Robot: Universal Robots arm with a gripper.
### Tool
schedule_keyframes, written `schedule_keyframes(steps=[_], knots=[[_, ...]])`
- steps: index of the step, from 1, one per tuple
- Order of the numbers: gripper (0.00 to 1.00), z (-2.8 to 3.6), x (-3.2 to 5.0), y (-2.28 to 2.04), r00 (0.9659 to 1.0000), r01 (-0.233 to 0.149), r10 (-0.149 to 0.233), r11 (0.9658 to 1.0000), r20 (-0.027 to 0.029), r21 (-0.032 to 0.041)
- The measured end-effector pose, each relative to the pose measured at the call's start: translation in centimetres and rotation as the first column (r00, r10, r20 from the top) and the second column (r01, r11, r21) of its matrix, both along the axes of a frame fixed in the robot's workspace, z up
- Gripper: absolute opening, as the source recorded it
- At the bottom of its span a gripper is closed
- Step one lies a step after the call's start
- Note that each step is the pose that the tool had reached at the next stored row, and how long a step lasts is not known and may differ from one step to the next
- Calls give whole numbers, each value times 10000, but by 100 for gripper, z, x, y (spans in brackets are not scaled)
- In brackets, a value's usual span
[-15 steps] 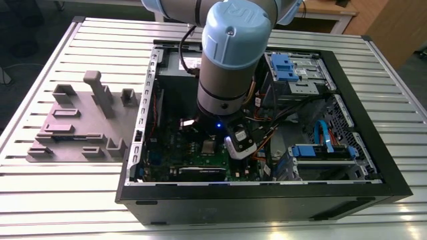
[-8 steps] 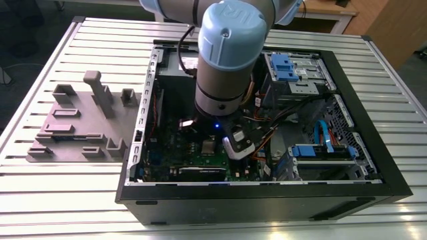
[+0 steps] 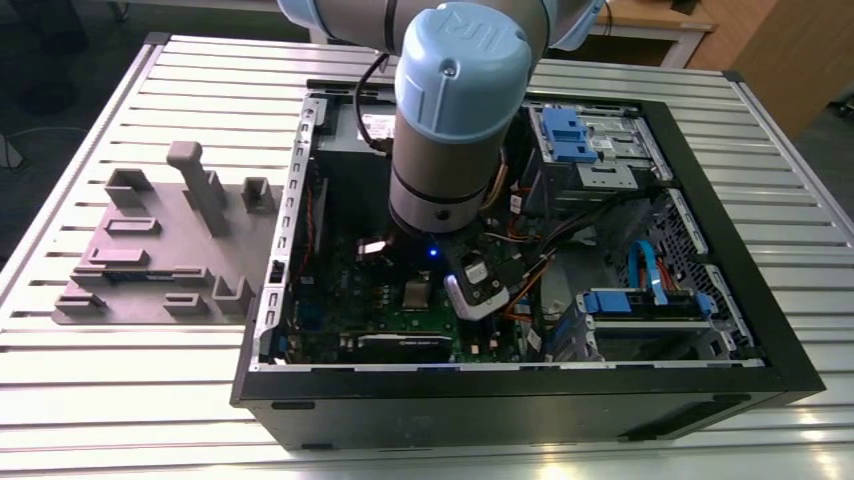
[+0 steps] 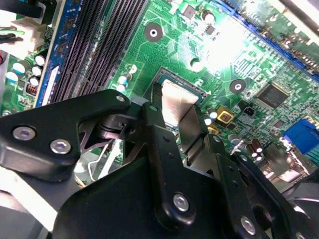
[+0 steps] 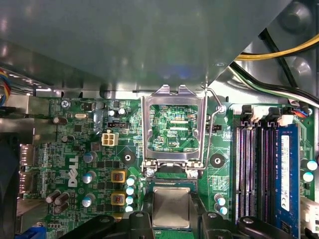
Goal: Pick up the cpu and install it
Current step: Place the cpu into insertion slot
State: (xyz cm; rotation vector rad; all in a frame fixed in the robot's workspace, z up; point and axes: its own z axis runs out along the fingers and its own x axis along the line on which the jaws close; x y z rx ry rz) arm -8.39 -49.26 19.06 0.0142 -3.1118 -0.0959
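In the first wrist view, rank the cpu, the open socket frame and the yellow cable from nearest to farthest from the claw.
1. cpu, held in the claw.
2. open socket frame, hinged up just past the cpu.
3. yellow cable, far out beyond the memory slots.

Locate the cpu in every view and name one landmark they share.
Exterior view: the cpu is the small silver square on the green motherboard, just under the arm.
Second wrist view: the cpu sits at the socket, beside the black memory slots.
First wrist view: the cpu lies next to the raised load plate.
Shared landmark: the green motherboard, in all three views.
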Motion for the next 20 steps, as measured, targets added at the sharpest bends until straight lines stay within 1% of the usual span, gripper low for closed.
schedule_keyframes(steps=[6, 7, 14, 20], knots=[[40, -1, 0, -1, 10000, 1, -1, 10000, 0, 1], [46, -1, 0, -2, 10000, 0, 0, 10000, 1, -2], [46, 1, 1, -1, 10000, -1, 1, 10000, 0, -18], [46, 29, 0, -1, 10000, 0, 0, 10000, 0, -17]])
